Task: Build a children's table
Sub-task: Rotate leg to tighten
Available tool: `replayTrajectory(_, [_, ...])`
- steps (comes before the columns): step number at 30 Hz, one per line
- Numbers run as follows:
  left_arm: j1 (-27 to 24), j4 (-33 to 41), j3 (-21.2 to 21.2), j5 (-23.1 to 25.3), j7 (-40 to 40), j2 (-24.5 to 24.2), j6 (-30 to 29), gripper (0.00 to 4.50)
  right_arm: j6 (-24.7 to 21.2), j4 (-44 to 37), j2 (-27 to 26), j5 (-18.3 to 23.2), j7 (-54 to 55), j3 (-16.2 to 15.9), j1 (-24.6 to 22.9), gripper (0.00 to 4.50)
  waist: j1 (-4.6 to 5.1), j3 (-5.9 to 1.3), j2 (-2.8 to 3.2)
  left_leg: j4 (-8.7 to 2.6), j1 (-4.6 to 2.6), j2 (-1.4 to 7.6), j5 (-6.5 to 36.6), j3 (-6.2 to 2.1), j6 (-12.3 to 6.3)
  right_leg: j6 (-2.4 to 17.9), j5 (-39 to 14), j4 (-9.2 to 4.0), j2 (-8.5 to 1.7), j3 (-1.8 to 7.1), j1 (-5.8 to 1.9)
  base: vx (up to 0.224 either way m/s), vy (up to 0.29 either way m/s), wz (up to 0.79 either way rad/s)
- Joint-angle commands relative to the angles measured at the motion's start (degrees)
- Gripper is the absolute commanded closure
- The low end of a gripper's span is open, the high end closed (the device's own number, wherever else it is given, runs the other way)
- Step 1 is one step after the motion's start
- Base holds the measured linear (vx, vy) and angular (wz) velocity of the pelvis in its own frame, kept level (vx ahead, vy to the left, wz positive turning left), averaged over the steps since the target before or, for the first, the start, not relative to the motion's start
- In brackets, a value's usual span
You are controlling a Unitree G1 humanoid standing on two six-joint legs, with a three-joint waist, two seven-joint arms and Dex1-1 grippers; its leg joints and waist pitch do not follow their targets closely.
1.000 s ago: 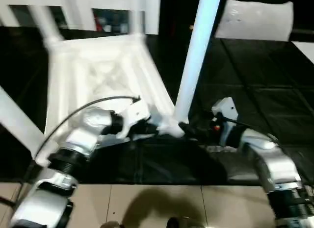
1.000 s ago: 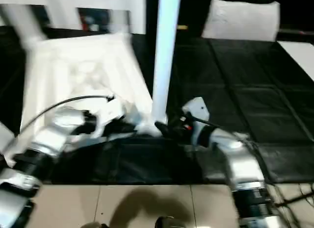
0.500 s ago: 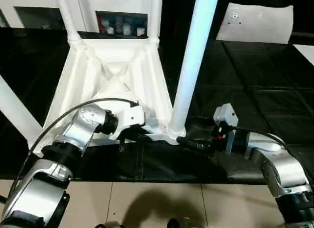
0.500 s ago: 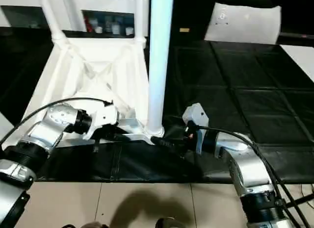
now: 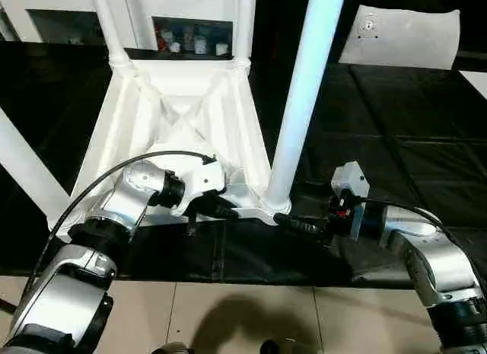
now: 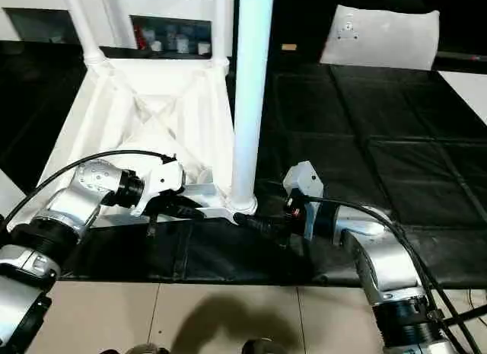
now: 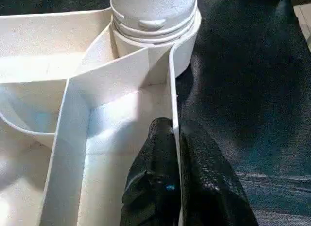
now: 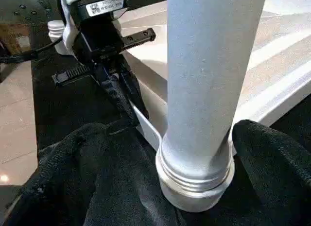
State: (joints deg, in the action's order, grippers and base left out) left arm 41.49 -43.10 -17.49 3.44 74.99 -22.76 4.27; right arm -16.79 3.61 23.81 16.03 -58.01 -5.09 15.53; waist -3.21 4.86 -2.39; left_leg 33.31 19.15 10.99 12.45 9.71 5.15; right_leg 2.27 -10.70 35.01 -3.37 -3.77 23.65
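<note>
- Four legs are standing in the upturned tabletop (image 5: 179,118) (flipping it looks left).
- Left gripper (image 7: 175,138) is pinching its near rim.
- Right gripper (image 8: 194,153), jaws apart, is flanking the near-right leg (image 5: 304,87).

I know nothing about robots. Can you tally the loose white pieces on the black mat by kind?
tabletop: 1
legs: 4, standing at near right, near left, far left and far right
flat sheet: 1
Total: 6
</note>
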Motion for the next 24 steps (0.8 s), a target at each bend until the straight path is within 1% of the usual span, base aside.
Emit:
replayTrajectory(1, [-0.3,-0.9,-0.1,-1.7,2.7,0.5,0.8,4.42,0.5,-0.2,0.7,0.6,-0.7,-0.5,-0.2,0.00,-0.11,-3.88,-0.08,-3.26,0.67,1.92,2.7,-0.21,-5.14,12.3,-7.7,-4.05,-4.64,3.34,-4.11,0.000,0.000,0.00])
replayTrajectory(3, [-0.4,-1.2,-0.1,-1.7,3.2,0.4,0.7,4.42,0.6,-0.2,0.7,0.6,-0.8,-0.6,-0.2,0.00,-0.20,-3.88,-0.06,-3.26,0.64,1.89,3.0,-0.19,-4.95,11.9,-8.7,-4.15,-4.65,3.34,-4.10,0.000,0.000,0.00])
replayTrajectory(5, [-0.5,-1.5,-0.2,-1.4,3.2,0.3,1.0,4.42,0.7,-0.1,0.7,0.6,-0.9,-0.6,-0.1,0.00,-0.19,-4.02,-0.20,-3.25,0.61,1.95,2.7,-0.22,-4.88,11.8,-8.5,-4.05,-4.66,3.35,-4.14,0.000,0.000,0.00])
replayTrajectory(6, [-0.5,-1.5,-0.2,-1.4,3.2,0.3,1.1,4.42,0.7,-0.1,0.7,0.6,-0.9,-0.6,-0.1,0.00,-0.22,-4.01,-0.10,-3.26,0.63,1.99,2.4,-0.24,-4.93,12.0,-8.0,-3.95,-4.64,3.34,-4.11,0.000,0.000,0.00])
replayTrajectory(7, [-0.6,-2.0,-0.4,-0.6,2.4,0.1,2.8,4.42,0.8,0.0,0.7,0.6,-1.0,-0.7,-0.1,0.00,-0.24,-4.07,-0.13,-3.23,0.62,1.99,2.3,-0.24,-5.03,12.0,-7.5,-3.92,-4.64,3.32,-4.12,0.000,0.000,0.00])
replayTrajectory(9, [-0.5,-2.4,-0.3,0.2,0.1,0.3,2.7,4.42,0.9,0.1,0.7,0.5,-1.1,-0.7,0.0,0.00,-0.25,-4.10,-0.23,-3.18,0.71,1.96,2.1,-0.25,-5.21,12.0,-7.1,-3.86,-4.67,3.32,-4.22,0.000,0.000,0.00])
replayTrajectory(13, [-0.2,-2.5,-0.2,0.0,1.0,0.6,1.2,4.42,0.8,0.2,0.7,0.5,-1.1,-0.8,0.2,0.00,-0.32,-3.96,-0.22,-3.20,0.68,1.90,3.2,-0.23,-4.60,11.1,-10.5,-4.17,-4.70,3.32,-4.14,0.000,0.000,0.00])
replayTrajectory(14, [-0.2,-2.6,-0.3,0.1,1.0,0.6,0.9,4.20,0.8,0.2,0.6,0.5,-1.1,-0.9,0.2,0.00,-0.36,-3.96,-0.15,-3.22,0.67,1.92,3.3,-0.24,-4.53,11.1,-10.7,-4.20,-4.71,3.31,-4.12,0.000,0.000,0.00])
replayTrajectory(15, [-0.1,-2.7,-0.4,0.2,1.0,0.6,0.9,4.20,0.8,0.3,0.6,0.5,-1.1,-0.9,0.3,0.00,-0.32,-3.93,-0.04,-3.27,0.59,2.01,3.5,-0.29,-4.40,11.1,-10.9,-4.19,-4.70,3.30,-4.02,0.000,0.000,0.00])
replayTrajectory(17, [0.0,-3.0,-0.4,0.7,-0.1,0.7,1.7,3.91,0.9,0.3,0.6,0.5,-1.2,-0.9,0.3,0.00,-0.29,-3.94,-0.07,-3.23,0.61,1.98,3.6,-0.28,-4.36,11.2,-10.3,-4.15,-4.66,3.32,-4.05,0.000,0.000,0.00])
replayTrajectory(18, [0.0,-3.5,-0.5,1.3,-1.3,0.9,2.7,3.83,0.8,0.3,0.7,0.6,-1.3,-1.0,0.3,0.00,-0.31,-4.00,-0.11,-3.20,0.62,1.93,3.3,-0.29,-4.51,11.3,-9.7,-4.12,-4.62,3.31,-4.09,0.000,0.000,0.00])
replayTrajectory(19, [0.1,-3.8,-0.5,1.4,-1.5,0.9,3.0,3.83,0.8,0.3,0.7,0.6,-1.3,-1.0,0.3,0.00,-0.31,-3.98,-0.10,-3.21,0.59,1.96,3.4,-0.29,-4.52,11.3,-9.5,-4.09,-4.65,3.32,-4.11,0.000,0.000,0.00])
replayTrajectory(20, [0.1,-4.0,-0.4,1.3,-1.5,1.0,3.0,3.83,0.8,0.3,0.7,0.6,-1.3,-1.0,0.3,0.00,-0.31,-3.88,0.06,-3.22,0.58,1.92,3.6,-0.29,-4.56,11.3,-9.8,-4.20,-4.61,3.29,-4.04,0.000,0.000,0.00])
replayTrajectory(22, [0.1,-4.2,-0.3,1.2,-1.1,1.1,3.0,3.83,0.8,0.2,0.8,0.6,-1.4,-1.0,0.3,0.00,-0.38,-3.87,-0.11,-3.23,0.56,1.92,4.1,-0.27,-4.41,11.1,-11.0,-4.31,-4.67,3.29,-4.09,0.000,0.000,0.00])
replayTrajectory(24, [0.1,-4.2,-0.4,1.0,-0.3,1.1,2.8,3.83,0.7,0.3,0.9,0.7,-1.5,-0.9,0.3,0.00,-0.39,-3.90,-0.14,-3.24,0.57,1.94,4.1,-0.31,-4.29,10.8,-11.6,-4.30,-4.74,3.31,-4.12,0.000,0.000,0.00])
